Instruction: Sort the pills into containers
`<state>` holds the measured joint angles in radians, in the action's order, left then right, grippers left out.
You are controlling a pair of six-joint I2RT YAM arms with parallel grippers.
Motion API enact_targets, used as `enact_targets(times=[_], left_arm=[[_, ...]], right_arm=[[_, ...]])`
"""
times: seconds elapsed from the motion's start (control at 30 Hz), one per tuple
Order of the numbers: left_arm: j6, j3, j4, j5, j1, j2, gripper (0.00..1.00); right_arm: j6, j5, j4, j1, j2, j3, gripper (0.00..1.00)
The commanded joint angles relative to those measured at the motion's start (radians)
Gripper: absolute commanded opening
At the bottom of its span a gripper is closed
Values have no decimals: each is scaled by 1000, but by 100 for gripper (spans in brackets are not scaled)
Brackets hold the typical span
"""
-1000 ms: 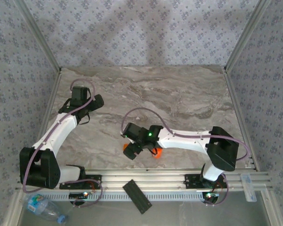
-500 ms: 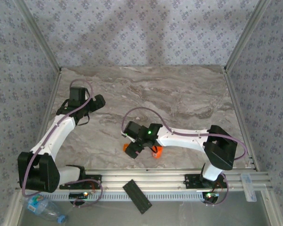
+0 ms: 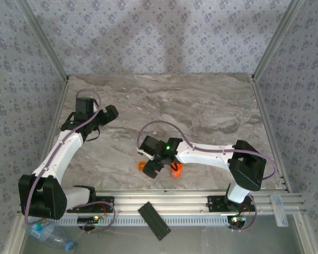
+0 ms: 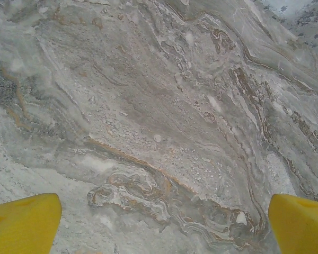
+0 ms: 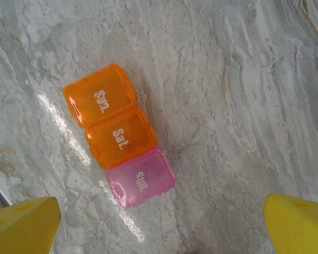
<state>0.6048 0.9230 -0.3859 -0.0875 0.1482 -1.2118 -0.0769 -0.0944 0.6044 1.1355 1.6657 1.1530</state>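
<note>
**Pill box** point(image 5: 119, 135): a strip of three joined cells, two orange ("Sun.", "Sat.") and one pink ("Sun."), all lids shut, so the contents could not be told. It lay flat on the counter point(image 5: 244, 95), set diagonally.

**Handling, as judged:** light, stiff thin plastic with a glossy skin. It was likely to skid on the polished stone if nudged from one side. The best hold looked to be across the short width at the middle "Sat." cell, with the pads on the two long flanks. The lids probably snap, so pressure from above risked nothing, though prying would need care.

**Bottle** point(image 3: 175, 171): a small orange item just beside the box, partly hidden by the arm. It was probably light and prone to rolling.

**Right end effector** point(image 5: 160, 225): spread wide and holding nothing, it hovered over the box with the yellow fingertips point(image 5: 21, 225) on either side of it.

**Left end effector** point(image 4: 159, 222): spread wide and empty, over bare counter well apart from the box.
</note>
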Motion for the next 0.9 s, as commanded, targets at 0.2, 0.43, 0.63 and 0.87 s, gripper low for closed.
enact_targets(times=[0.2, 0.43, 0.63, 0.87], left_arm=[[23, -1, 15, -32, -4, -7, 100], [21, -4, 5, -26, -10, 6, 100], [29, -3, 1, -18, -22, 14, 100], [27, -6, -7, -19, -30, 17, 100]], right_arm=[[69, 20, 76, -13, 91, 104, 100], [77, 11, 77, -12, 144, 124, 100], [69, 7, 47, -11, 187, 126, 99], [75, 3, 32, -19, 248, 146, 95]])
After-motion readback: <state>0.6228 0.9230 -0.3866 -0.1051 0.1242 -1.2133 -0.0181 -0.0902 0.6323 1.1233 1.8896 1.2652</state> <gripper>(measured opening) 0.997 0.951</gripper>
